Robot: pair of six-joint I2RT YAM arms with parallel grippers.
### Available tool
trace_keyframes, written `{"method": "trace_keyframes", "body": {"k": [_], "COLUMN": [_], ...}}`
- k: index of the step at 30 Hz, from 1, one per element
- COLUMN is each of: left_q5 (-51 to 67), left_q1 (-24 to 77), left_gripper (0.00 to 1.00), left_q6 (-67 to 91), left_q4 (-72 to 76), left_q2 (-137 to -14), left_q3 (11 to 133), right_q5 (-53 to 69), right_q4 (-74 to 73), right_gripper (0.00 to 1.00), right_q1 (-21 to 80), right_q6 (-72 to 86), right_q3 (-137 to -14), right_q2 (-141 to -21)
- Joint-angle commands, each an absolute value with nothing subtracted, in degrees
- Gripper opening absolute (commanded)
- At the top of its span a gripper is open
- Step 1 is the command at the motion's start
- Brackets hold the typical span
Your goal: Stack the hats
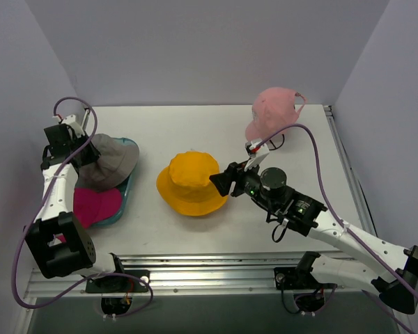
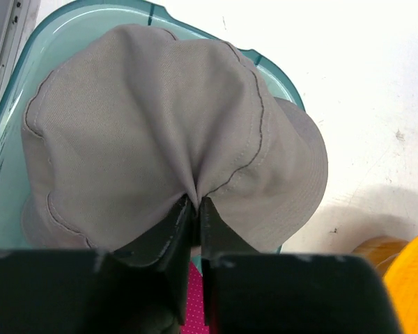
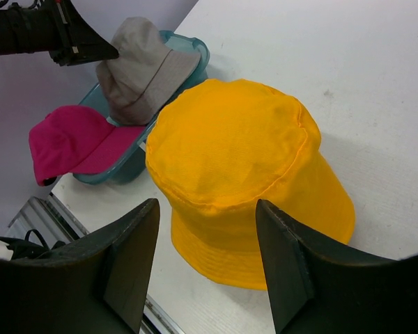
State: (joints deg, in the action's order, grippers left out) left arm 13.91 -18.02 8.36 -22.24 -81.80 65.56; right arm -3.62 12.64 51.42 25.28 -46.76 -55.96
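My left gripper (image 1: pixel 90 154) is shut on the grey bucket hat (image 1: pixel 110 163), pinching a fold of its crown (image 2: pixel 146 125) over the teal tray (image 1: pixel 127 186). The magenta baseball cap (image 1: pixel 94 206) lies in the tray under it and shows in the right wrist view (image 3: pixel 73 142). The yellow bucket hat (image 1: pixel 189 182) sits mid-table. My right gripper (image 1: pixel 221 182) is open at its right edge, the fingers (image 3: pixel 132 243) well clear of its brim (image 3: pixel 244 160). The light pink baseball cap (image 1: pixel 272 111) sits at the back right.
The teal tray's rim shows in the left wrist view (image 2: pixel 160 17) and the right wrist view (image 3: pixel 195 49). A metal rail (image 1: pixel 216 268) runs along the table's near edge. White walls close the left, back and right sides.
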Motion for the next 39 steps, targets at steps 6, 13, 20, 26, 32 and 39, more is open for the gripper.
{"method": "trace_keyframes", "body": {"k": [6, 13, 20, 26, 32, 39], "left_q5": [11.8, 7.6, 6.5, 9.7, 8.3, 6.6], "left_q1": [-16.3, -15.5, -10.8, -4.2, 5.5, 17.7], "left_gripper": [0.02, 0.02, 0.03, 0.02, 0.02, 0.02], "left_q6": [10.7, 16.2, 17.2, 21.4, 24.0, 21.5], "left_q4": [-22.2, -25.7, -27.5, -25.2, -24.8, -27.4], "left_q2": [-74.4, -70.8, -68.2, -64.6, -63.6, -65.9], "left_q3": [73.2, 78.8, 82.7, 83.6, 83.8, 85.6], "right_q5": [-3.5, -3.9, -4.3, -4.4, -6.0, -8.1], "right_q4": [15.2, 14.9, 14.7, 14.8, 14.5, 14.5], "right_gripper": [0.53, 0.53, 0.53, 0.53, 0.53, 0.53], "right_q1": [51.7, 51.6, 51.6, 51.6, 51.6, 51.6], "right_q6": [24.2, 23.9, 23.8, 23.8, 23.6, 23.6], "right_q3": [-47.4, -47.5, -47.5, -47.4, -47.2, -46.7], "right_q2": [-57.0, -57.0, -56.1, -55.4, -53.8, -52.9]}}
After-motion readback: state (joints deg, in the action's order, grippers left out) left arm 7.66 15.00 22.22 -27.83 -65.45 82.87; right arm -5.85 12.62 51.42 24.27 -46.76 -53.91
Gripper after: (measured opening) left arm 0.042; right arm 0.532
